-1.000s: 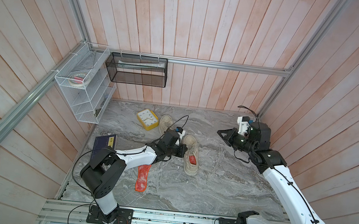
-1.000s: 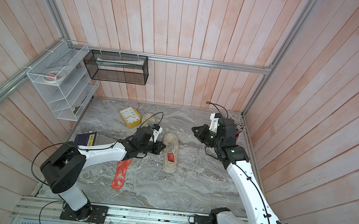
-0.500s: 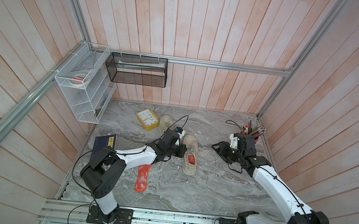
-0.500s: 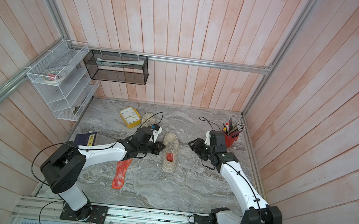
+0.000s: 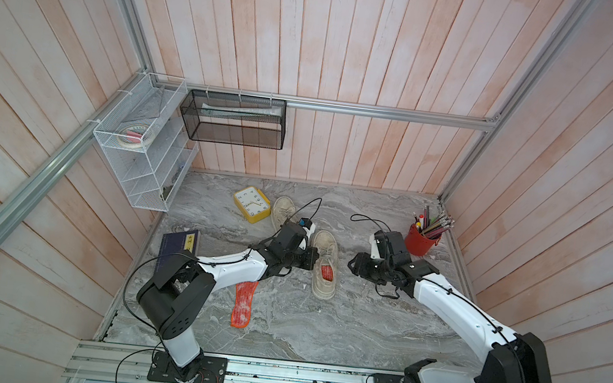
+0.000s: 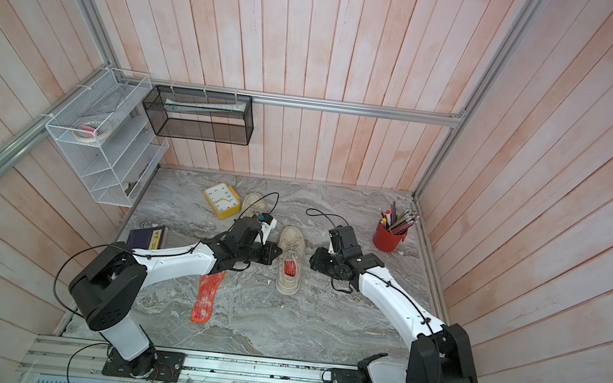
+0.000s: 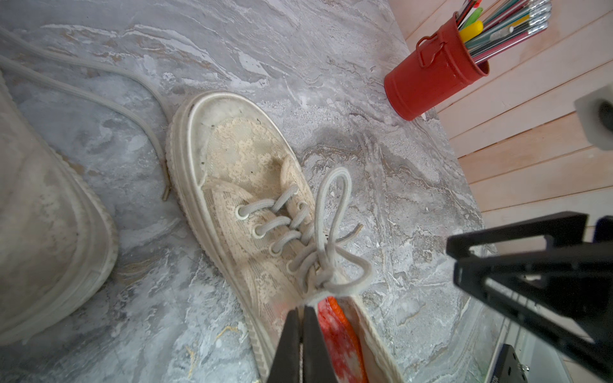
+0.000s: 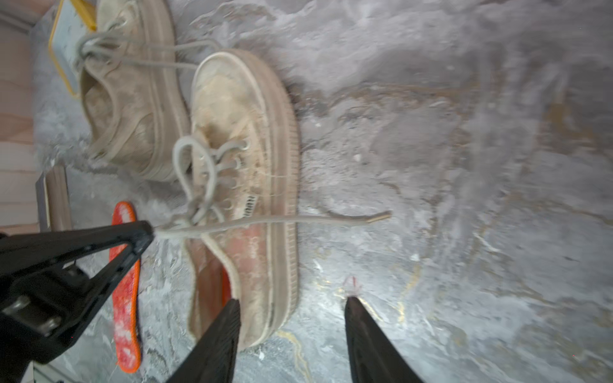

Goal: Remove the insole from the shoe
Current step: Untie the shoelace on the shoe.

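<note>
Lying nearest: loose insole (image 5: pixel 243 304), flat, orange, on marbled bench (image 5: pixel 339 331).
Shoe (image 5: pixel 323 282): worn cream canvas, ribbed rubber sole, laced.
Insole (image 7: pixel 338 335): red-orange, inside shoe, beside left end effector (image 7: pixel 301 310), pinched closed at tongue.
Right end effector (image 8: pixel 292 300): parted, in the air right of shoe.

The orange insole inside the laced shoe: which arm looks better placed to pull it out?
Right. The right gripper is open beside the shoe's opening, where the insole shows. The left gripper is shut on the shoe's lace, seemingly steadying it.
</note>
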{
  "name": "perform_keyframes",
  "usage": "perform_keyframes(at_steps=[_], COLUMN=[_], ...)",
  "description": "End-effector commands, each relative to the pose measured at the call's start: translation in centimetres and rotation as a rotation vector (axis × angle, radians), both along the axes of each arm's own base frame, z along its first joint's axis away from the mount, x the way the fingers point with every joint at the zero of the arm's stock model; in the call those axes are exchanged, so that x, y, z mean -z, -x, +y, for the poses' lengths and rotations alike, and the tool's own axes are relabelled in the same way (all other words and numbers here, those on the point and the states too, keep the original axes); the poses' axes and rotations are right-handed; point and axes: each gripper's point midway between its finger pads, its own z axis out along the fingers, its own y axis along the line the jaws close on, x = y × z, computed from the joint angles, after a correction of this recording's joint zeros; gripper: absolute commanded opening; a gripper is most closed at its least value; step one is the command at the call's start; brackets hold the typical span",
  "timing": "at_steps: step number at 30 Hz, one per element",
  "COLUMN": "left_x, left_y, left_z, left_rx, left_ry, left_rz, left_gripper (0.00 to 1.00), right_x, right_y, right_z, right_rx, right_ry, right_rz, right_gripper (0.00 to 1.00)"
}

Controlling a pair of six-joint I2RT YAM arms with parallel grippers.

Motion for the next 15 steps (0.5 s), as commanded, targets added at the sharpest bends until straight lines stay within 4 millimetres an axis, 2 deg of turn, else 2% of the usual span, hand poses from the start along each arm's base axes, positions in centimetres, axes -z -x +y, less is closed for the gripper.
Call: perform_keyframes(at_steps=[1, 3, 7, 10, 15], left_x=[-0.5, -0.4, -0.4, -0.5, -1.2], left_y=[-0.2, -0.1, 0.1, 0.2, 0.5], left_z=[-0.4, -0.5, -0.6, -0.7, -0.9], left_rx=[0.006, 0.006, 0.008, 0.012, 0.016], left_ry=[0.013, 0.015, 0.016, 0.019, 0.032], left_rz=[-0.005, -0.002, 0.000, 0.001, -0.002], left_gripper=[0.00, 0.00, 0.00, 0.00, 0.00], right_x=[1.8, 2.2, 3.2, 4.0, 4.9], right_y=[0.9, 0.7, -0.3, -1.0, -2.0], right_z=[2.4, 3.5, 4.4, 4.7, 5.4], right_rx=[-0.139, -0.159, -0.161, -0.159, -0.140], right_ry=[0.026, 0.019, 0.022, 0.035, 0.032], right_rz=[0.040, 0.049, 0.061, 0.073, 0.097], right_gripper=[0.52, 0.52, 0.52, 0.48, 0.27])
